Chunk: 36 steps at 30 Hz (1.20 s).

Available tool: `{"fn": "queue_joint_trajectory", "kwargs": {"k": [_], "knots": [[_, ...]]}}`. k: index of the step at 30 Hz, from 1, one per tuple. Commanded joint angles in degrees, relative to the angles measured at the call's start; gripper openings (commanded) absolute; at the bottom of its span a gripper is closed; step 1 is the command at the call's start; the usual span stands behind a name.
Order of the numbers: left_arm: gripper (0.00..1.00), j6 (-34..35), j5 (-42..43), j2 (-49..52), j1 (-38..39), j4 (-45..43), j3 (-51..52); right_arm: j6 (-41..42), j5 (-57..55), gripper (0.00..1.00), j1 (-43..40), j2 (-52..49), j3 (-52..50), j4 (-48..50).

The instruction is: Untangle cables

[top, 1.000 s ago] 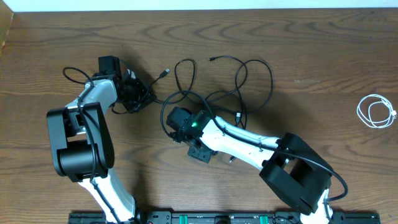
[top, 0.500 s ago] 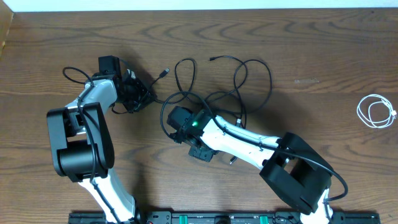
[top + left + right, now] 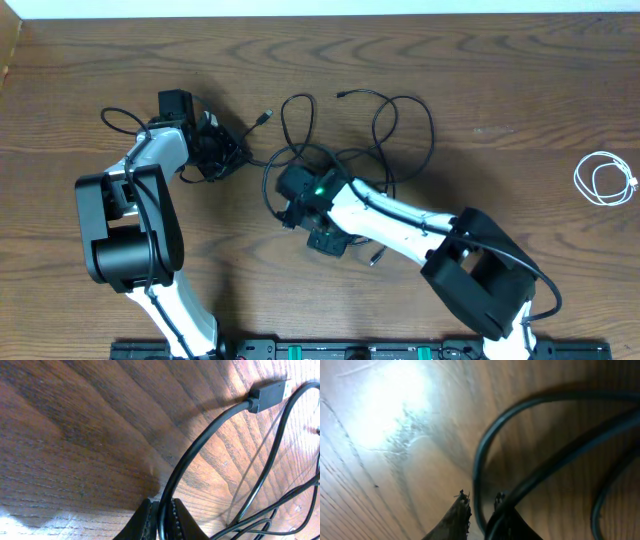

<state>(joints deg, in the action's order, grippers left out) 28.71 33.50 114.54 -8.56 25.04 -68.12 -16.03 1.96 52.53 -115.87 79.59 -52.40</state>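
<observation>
Hold on the left: left gripper (image 3: 160,509) is clamped on the black cable (image 3: 166,491), near its plug (image 3: 267,394). It has not moved over the last second.
Change at centre: right gripper (image 3: 481,505) has stayed in place, but its jaws have drawn in on a strand of the tangle, and the loop on its left has narrowed with it.
Meaning: probably the first pull. The cable now has two anchors, so spreading them should open the knot.
Far right: white cable (image 3: 605,181) lies coiled, well apart and already free.
Room: table (image 3: 500,60) is bare from the left arm out to its edge. The far edge runs well beyond the top loops. Wide bare wood lies between tangle and white coil.
</observation>
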Motion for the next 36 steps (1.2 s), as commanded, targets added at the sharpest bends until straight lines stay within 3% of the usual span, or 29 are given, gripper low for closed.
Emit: {"fn": "queue_joint_trajectory", "kwargs": {"k": [1,12,16,17,23,36], "knots": [[0.13,0.1,-3.6,0.8,-0.1,0.4,0.3,-4.5,4.7,0.17,-1.1,-0.5,-2.2,0.3],[0.13,0.1,-3.6,0.8,-0.1,0.4,0.3,-4.6,4.1,0.20,-1.2,-0.5,-6.1,2.1],[0.13,0.1,-3.6,0.8,-0.1,0.4,0.3,-3.0,2.6,0.11,-1.2,-0.5,-6.1,1.7],[0.13,0.1,-3.6,0.8,-0.1,0.4,0.3,-2.6,2.2,0.01,-1.2,-0.5,-6.1,1.7],[0.13,0.1,-3.6,0.8,-0.1,0.4,0.3,-0.7,2.2,0.01,-1.4,-0.5,-5.9,1.1],[0.13,0.1,-3.6,0.8,-0.1,0.4,0.3,4.4,-2.2,0.01,-18.6,2.2,-4.9,-10.0]]}}
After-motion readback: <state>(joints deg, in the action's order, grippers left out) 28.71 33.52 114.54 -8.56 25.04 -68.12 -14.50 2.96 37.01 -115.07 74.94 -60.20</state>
